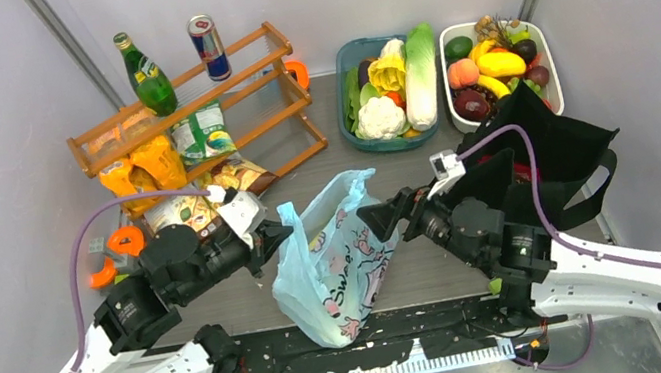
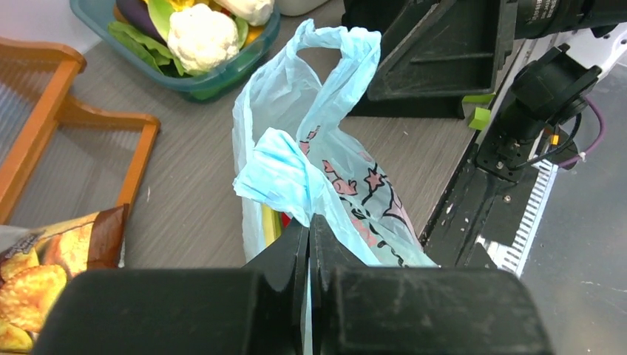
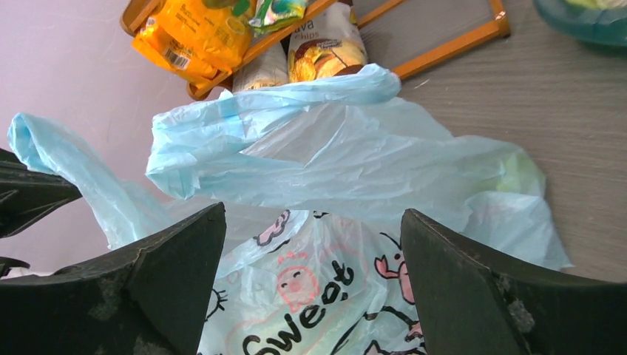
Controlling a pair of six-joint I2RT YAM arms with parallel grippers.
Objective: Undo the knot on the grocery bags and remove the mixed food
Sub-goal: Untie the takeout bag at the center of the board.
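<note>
The light-blue "Sweet" grocery bag (image 1: 335,267) stands slumped at the table's near middle. My left gripper (image 1: 280,235) is shut on the bag's left handle (image 2: 281,174), a thin strip of plastic pinched at the tips of the gripper (image 2: 310,220). The other handle (image 2: 347,52) hangs free, and no knot is in view. My right gripper (image 1: 378,222) is open just right of the bag. In its wrist view the gripper (image 3: 312,213) frames the printed bag (image 3: 325,296) without touching it. A yellow and red bit of the mixed food (image 2: 272,222) shows inside. The black tote (image 1: 558,148) lies behind the right arm.
A wooden rack (image 1: 268,50) at back left carries a green bottle (image 1: 146,75), a can (image 1: 208,47) and crisp packets (image 1: 150,161). A teal tub of vegetables (image 1: 348,62) and a white tub of fruit (image 1: 553,88) sit at the back. Orange pieces (image 1: 125,241) lie left.
</note>
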